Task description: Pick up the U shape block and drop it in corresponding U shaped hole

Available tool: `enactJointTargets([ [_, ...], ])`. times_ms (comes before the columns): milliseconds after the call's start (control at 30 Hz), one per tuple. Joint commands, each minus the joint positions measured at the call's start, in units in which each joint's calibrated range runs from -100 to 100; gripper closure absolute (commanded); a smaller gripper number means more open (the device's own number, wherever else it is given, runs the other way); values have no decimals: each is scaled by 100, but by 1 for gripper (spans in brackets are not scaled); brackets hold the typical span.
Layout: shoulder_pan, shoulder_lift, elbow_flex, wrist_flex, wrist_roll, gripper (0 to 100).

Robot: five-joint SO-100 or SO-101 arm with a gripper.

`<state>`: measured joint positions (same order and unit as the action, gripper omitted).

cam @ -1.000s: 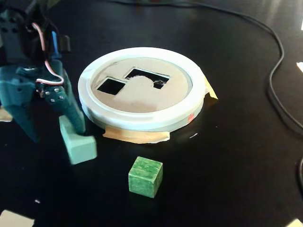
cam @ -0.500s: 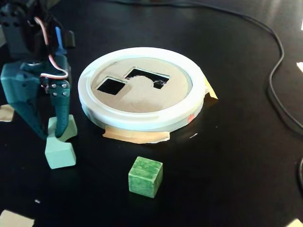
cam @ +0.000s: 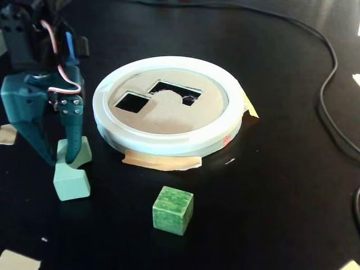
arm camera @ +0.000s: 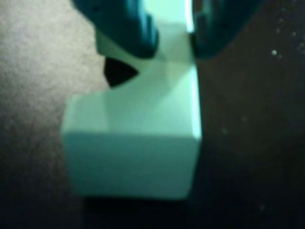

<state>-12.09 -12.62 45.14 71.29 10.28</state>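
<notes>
Wrist view: I see my pincer (arm camera: pixel 174 45) clenched on the U shape block (arm camera: pixel 138 143), fingers on both sides, notch facing left.
Fixed view: pincer (cam: pixel 59 160) grips block (cam: pixel 71 169) on tabletop (cam: pixel 270 197); U shaped hole (cam: pixel 174 90) lies right, beyond.

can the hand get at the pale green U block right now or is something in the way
Probably yes. The hand is already down over the U shape block, a finger on either side near its notch, with nothing between them; the green cube sits clear.

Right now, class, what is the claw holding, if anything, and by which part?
The claw grips the U shape block across its notched middle, one finger in the notch; the block appears to rest on the table.
</notes>
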Motion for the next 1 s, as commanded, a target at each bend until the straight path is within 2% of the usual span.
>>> enactJointTargets([
  [0, 123, -140, -462, -49, -24, 95],
  [200, 123, -140, -744, 71, -63, 95],
  [433, 110, -167, -1263, 693, -987, 96],
  [633, 110, -1591, -2201, 1687, -1690, 95],
  [733, 98, -2137, -2474, 1707, -2012, 95],
  [967, 85, -2899, -2584, 1767, -2129, 95],
])
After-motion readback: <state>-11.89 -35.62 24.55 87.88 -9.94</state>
